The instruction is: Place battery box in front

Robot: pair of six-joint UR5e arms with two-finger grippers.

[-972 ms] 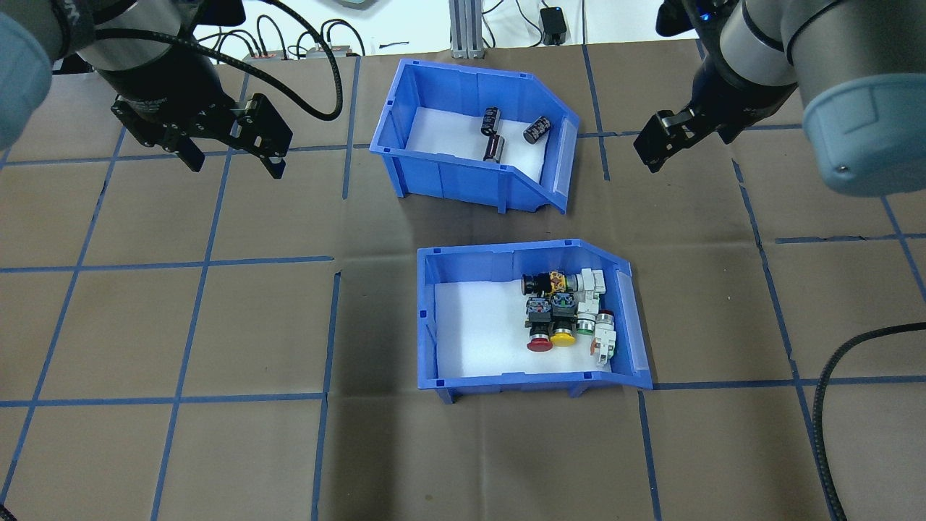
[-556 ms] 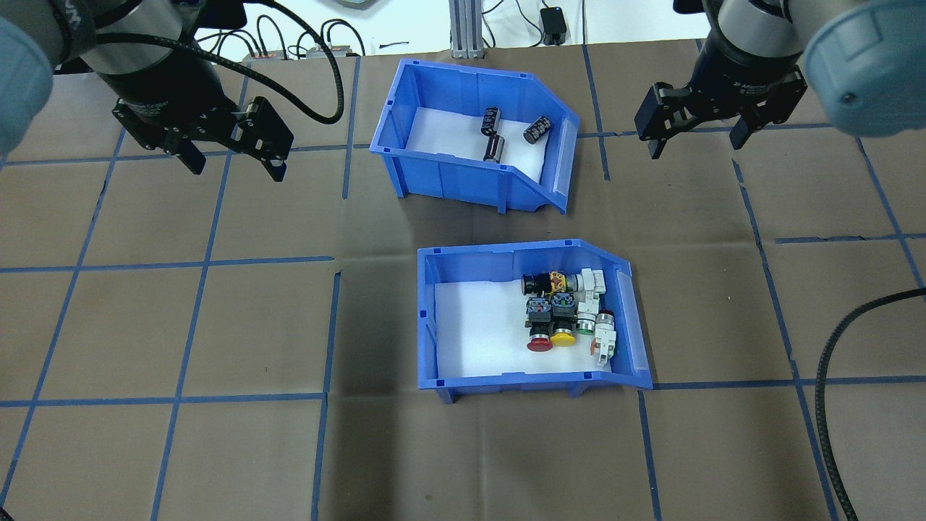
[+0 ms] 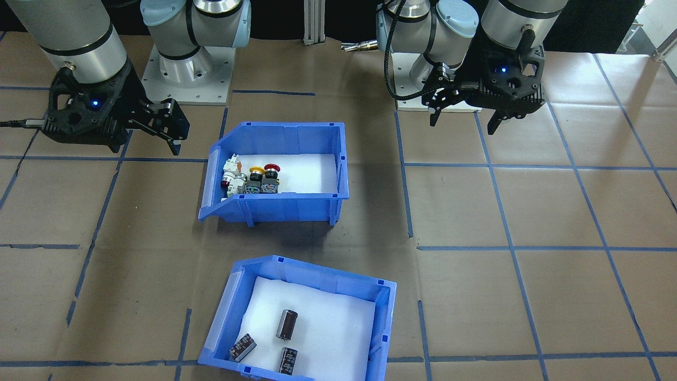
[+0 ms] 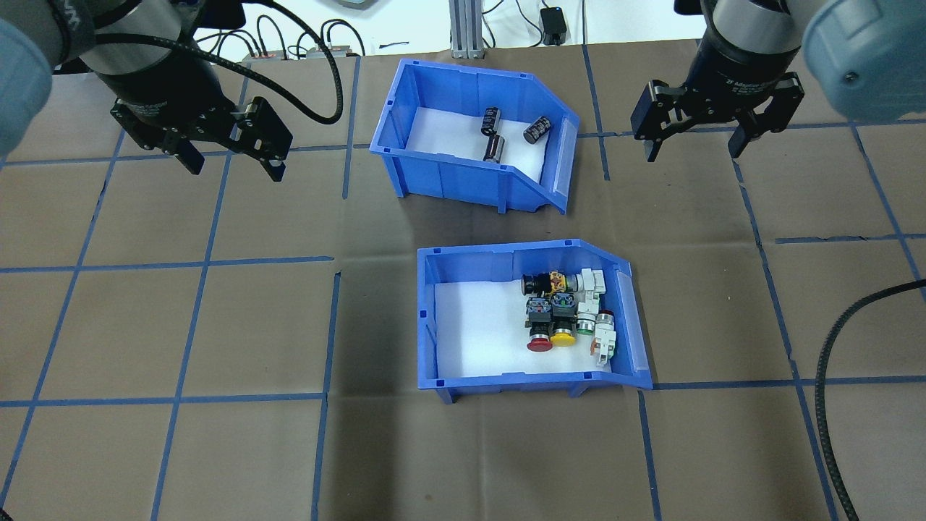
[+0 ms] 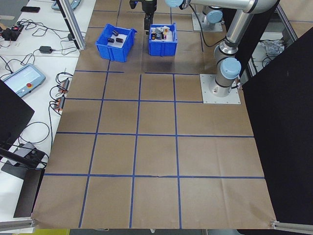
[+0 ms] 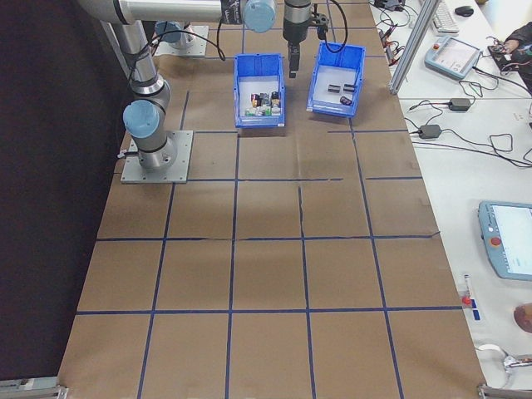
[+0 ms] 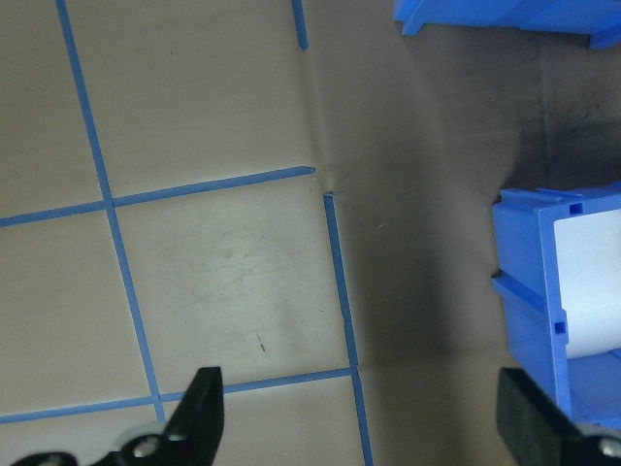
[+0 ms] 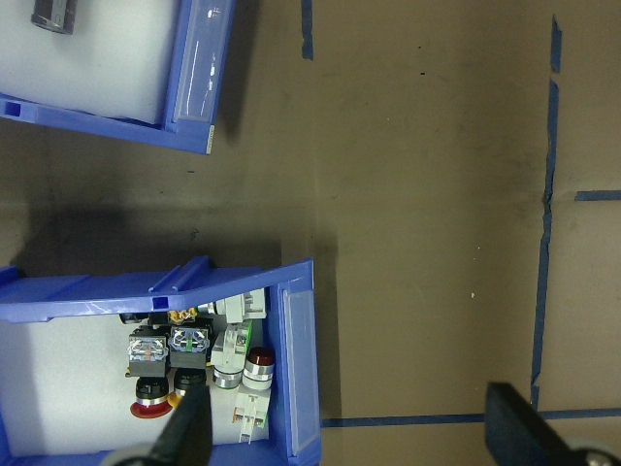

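The battery box (image 4: 448, 170) is a blue bin with a white liner. It stands at the far middle of the table and holds three dark cells (image 4: 495, 147). Its low sloped side faces right. In the front-facing view the battery box (image 3: 225, 317) is nearest the camera. My left gripper (image 4: 233, 163) hangs open and empty to the left of the box, well apart from it. My right gripper (image 4: 693, 147) hangs open and empty to the box's right. The right wrist view shows the battery box's (image 8: 189, 87) corner at top left.
A second blue bin (image 4: 506, 380) holding red, yellow and green push-button switches (image 4: 564, 311) stands just nearer me than the battery box. A black cable (image 4: 825, 376) loops in at the right edge. Brown paper with a blue tape grid covers the table.
My right gripper has turned at the wrist, so both spread fingers now face the camera. The left gripper and both bins have stayed put.
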